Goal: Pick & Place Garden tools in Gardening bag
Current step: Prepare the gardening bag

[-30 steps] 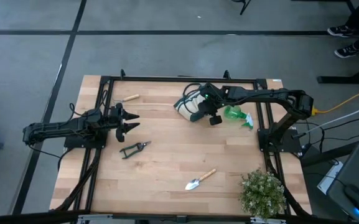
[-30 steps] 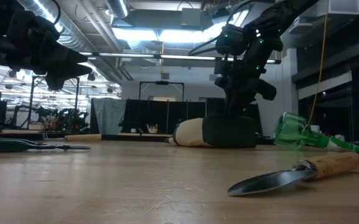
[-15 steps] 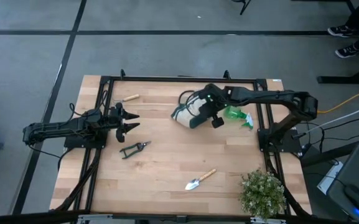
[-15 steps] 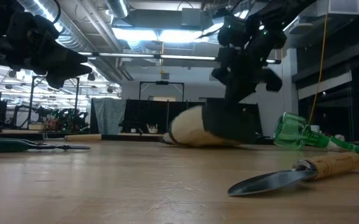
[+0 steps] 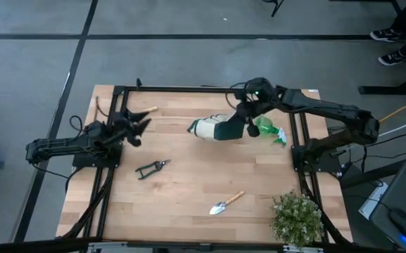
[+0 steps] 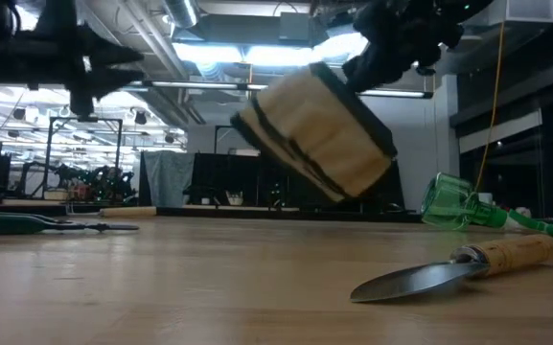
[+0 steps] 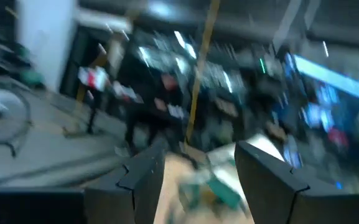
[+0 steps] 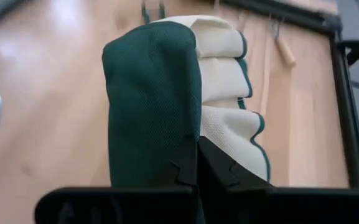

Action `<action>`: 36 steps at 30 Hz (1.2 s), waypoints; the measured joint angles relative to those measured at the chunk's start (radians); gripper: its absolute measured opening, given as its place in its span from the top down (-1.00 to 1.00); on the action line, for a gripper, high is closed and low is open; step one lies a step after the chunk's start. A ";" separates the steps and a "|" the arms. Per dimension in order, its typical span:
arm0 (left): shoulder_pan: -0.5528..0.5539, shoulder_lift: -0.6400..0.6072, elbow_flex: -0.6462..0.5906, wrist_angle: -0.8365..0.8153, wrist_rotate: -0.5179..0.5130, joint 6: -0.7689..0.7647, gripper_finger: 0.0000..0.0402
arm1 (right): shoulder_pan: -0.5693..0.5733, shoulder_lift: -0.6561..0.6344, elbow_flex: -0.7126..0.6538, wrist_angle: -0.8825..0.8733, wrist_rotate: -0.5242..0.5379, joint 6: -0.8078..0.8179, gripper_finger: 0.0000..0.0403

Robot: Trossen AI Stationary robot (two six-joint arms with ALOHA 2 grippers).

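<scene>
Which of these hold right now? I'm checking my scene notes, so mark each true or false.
1. The right hand is shut on the gardening bag and holds it clear of the table. True.
2. The trowel is inside the bag. False: it lies on the table near the potted plant.
3. The left hand is open and holds nothing. True.
4. The pruning shears are in the left hand. False: they lie on the table.
5. The green spray bottle stands upright. False: it lies on its side.
</scene>
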 joint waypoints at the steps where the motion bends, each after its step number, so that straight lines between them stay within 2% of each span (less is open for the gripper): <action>1: 0.000 0.000 0.000 0.046 -0.034 -0.009 0.05 | -0.006 -0.006 0.000 0.022 -0.024 0.033 1.00; 6: 0.000 0.000 0.000 0.218 -0.137 -0.091 0.06 | -0.032 -0.023 0.000 0.112 -0.103 0.177 1.00; 10: 0.000 0.000 0.000 0.302 -0.155 -0.180 0.05 | -0.044 -0.026 0.000 0.164 -0.125 0.226 1.00; 16: 0.000 0.000 0.000 0.312 -0.129 -0.226 0.06 | -0.049 -0.026 0.000 0.216 -0.136 0.256 1.00; 22: 0.000 0.000 0.000 0.316 -0.152 -0.298 0.05 | -0.052 -0.026 0.000 0.310 -0.157 0.390 1.00; 25: 0.000 0.011 0.006 0.291 -0.154 -0.307 0.05 | -0.065 -0.026 0.000 0.369 -0.254 0.461 1.00; 29: 0.000 0.098 0.071 0.156 -0.125 -0.330 0.06 | -0.097 -0.026 0.000 0.441 -0.374 0.559 1.00; 31: 0.000 0.178 0.124 0.100 -0.099 -0.327 0.05 | -0.113 -0.026 0.000 0.477 -0.397 0.596 1.00; 36: 0.000 0.406 0.272 0.095 -0.035 -0.236 0.05 | -0.136 -0.026 0.001 0.502 -0.406 0.621 1.00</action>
